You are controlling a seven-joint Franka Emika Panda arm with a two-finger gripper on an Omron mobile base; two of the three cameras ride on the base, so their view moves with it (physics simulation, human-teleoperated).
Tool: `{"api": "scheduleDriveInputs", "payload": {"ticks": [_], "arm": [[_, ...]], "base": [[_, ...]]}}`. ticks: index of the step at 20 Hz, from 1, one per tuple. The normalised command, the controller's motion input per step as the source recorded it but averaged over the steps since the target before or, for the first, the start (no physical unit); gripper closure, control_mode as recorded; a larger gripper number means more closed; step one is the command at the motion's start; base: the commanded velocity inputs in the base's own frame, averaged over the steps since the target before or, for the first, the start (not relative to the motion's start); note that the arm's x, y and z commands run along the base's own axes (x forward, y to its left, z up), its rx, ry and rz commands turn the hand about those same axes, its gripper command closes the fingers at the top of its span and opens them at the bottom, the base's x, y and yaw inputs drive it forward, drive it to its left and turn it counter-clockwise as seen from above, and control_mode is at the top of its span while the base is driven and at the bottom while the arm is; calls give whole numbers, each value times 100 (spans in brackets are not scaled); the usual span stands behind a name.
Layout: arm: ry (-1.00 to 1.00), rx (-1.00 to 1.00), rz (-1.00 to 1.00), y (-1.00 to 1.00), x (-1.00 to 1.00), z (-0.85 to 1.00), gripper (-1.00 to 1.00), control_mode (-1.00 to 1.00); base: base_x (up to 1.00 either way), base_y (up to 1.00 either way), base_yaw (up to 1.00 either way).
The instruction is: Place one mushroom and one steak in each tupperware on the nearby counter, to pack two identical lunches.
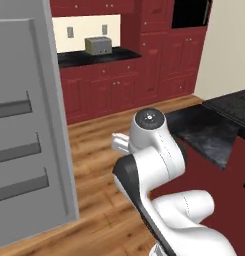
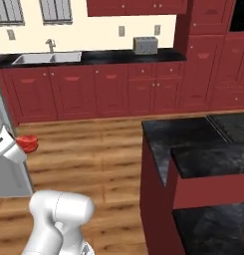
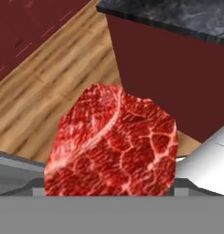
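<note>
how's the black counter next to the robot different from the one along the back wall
The far counter runs straight along the wall under a cream backsplash; the near counter juts out over the wood floor. The far counter carries a toaster and has a sink set in it; the near counter shows neither. The far counter is one level, the near counter is stepped. Both are glossy black stone over dark red fronts.
</note>
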Motion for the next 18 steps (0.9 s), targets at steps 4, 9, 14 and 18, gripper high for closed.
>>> {"api": "scheduleDriveInputs", "payload": {"ticks": [4, 9, 14, 18], "arm": [[0, 0, 0, 0, 0, 0, 100, 100], [0, 0, 0, 0, 0, 0, 100, 100], [0, 0, 0, 0, 0, 0, 100, 100], [0, 0, 0, 0, 0, 0, 100, 100]], "base": [[100, -43, 0], [100, 14, 0], [100, 24, 2], [100, 25, 9]]}}
